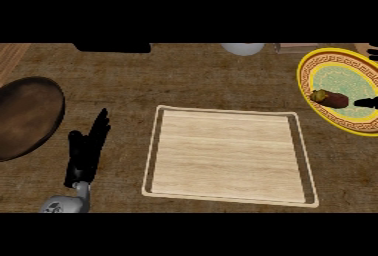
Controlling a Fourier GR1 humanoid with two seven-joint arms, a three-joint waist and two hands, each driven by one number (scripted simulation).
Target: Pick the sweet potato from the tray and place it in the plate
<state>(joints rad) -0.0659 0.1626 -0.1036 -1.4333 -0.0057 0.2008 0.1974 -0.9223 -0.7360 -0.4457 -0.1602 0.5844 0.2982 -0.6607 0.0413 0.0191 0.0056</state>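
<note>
Tray (230, 156) in middle of bench (184, 80), nothing on it, open from above. Bare bench strip between tray and left hand (87, 150). Left hand stands there, fingers up, just beside brown dish (26, 117). Wide bare bench behind tray. Far edge: dark box (112, 47), white thing (242, 48). Plate (325, 62) at right edge, sweet potato (330, 98) on it, right hand (367, 103) fingertips just beside it.

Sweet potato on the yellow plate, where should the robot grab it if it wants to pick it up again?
Probably around its middle, coming down from above. The sweet potato lies flat and tilted across the plate, so fingers could close across its narrow width. The right hand shows at the view's right edge just beside it, making it the closer one. The left hand rests open, far left of the tray.
</note>
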